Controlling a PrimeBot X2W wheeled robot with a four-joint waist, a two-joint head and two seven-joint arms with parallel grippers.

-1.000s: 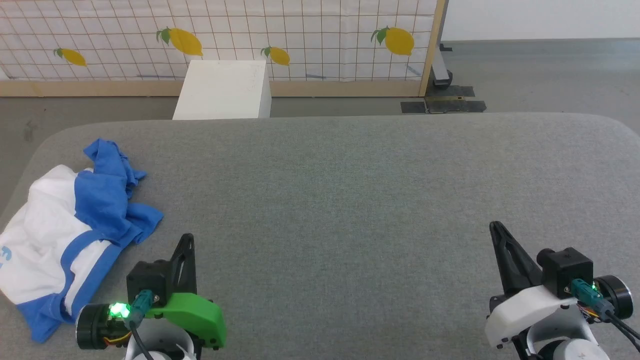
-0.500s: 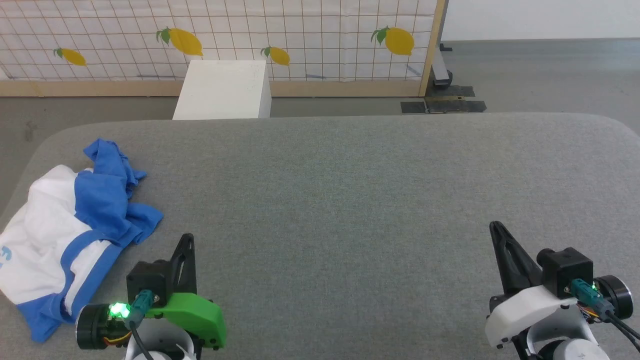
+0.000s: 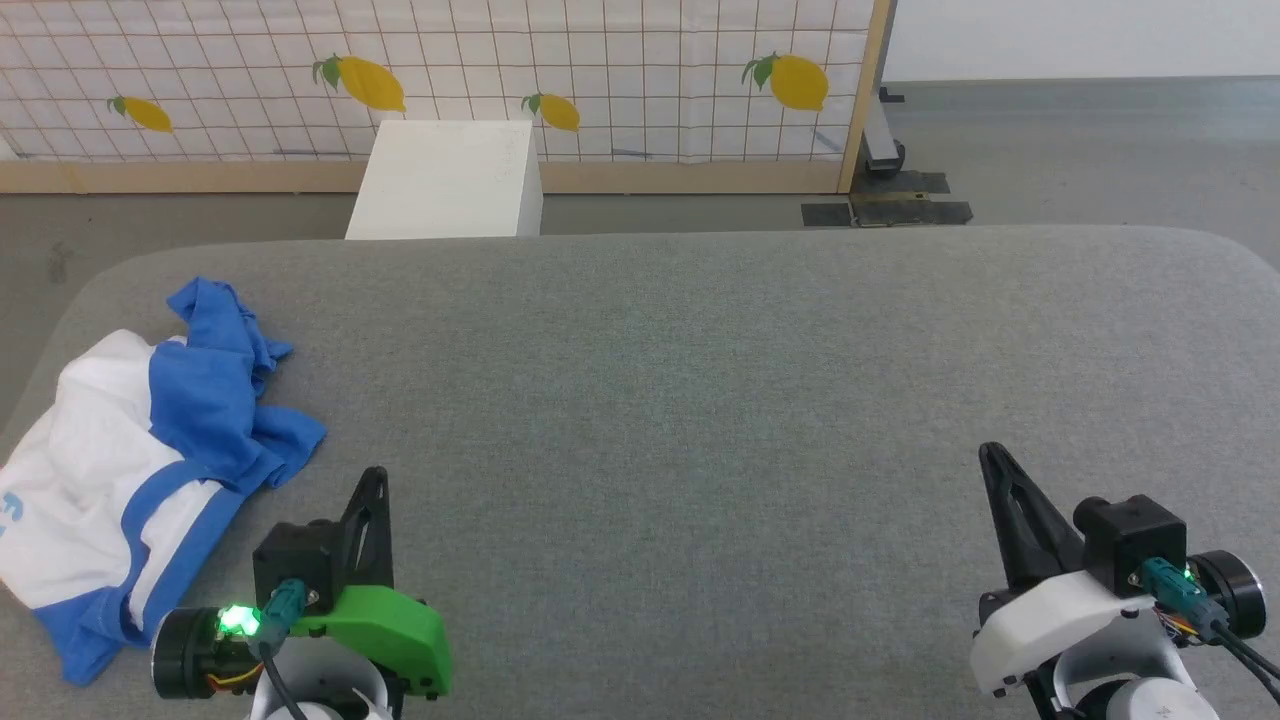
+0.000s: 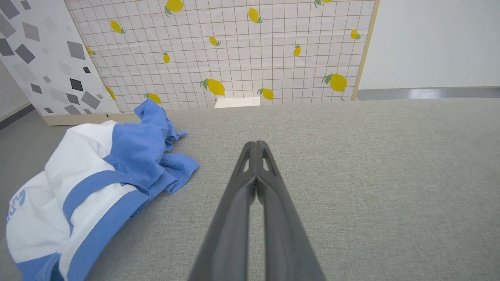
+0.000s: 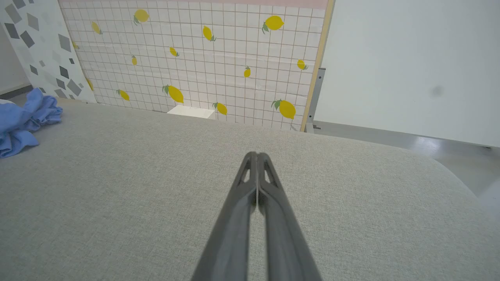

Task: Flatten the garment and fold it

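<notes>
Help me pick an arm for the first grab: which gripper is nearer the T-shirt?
Left. The left gripper sits close beside the T-shirt, not touching; the right gripper is far off to its right.

Robotics test lab: lemon-print backdrop panel [image 3: 640, 60] w/ wood frame, bare grey floor [image 3: 1080, 150], grey fabric-topped table [image 3: 700, 400].

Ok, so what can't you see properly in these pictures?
Blue print on the T-shirt: head view, cut by the left edge; unreadable.
T-shirt's neck hole: every view, lost in crumpled folds.
White box: head view, its bottom hidden behind the grey surface.
T-shirt, right wrist view: mostly cut off by the left edge.
</notes>
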